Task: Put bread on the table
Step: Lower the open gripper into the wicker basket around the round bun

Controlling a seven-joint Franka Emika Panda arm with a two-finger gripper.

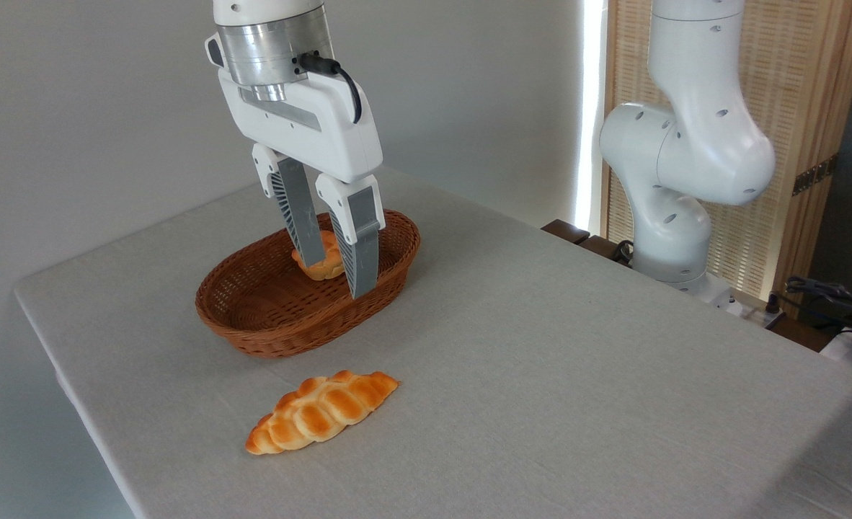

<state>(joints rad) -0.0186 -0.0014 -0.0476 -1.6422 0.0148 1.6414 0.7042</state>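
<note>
Your pincer (338, 277) hangs open above the wicker basket (253, 328) toward the surface's (577, 375) far left corner, its fingers still above the bun (323, 264), which lies at the basket's far end. Expect it light and probably slick-skinned (its knotted top is lumpy), so close across the broad middle, low on its sides. The braided loaf (321, 411) near the front edge isn't your target.

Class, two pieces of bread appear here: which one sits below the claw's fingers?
The small round bun inside the wicker basket, below the fingers of the claw. The long braided loaf lies apart on the table.
</note>
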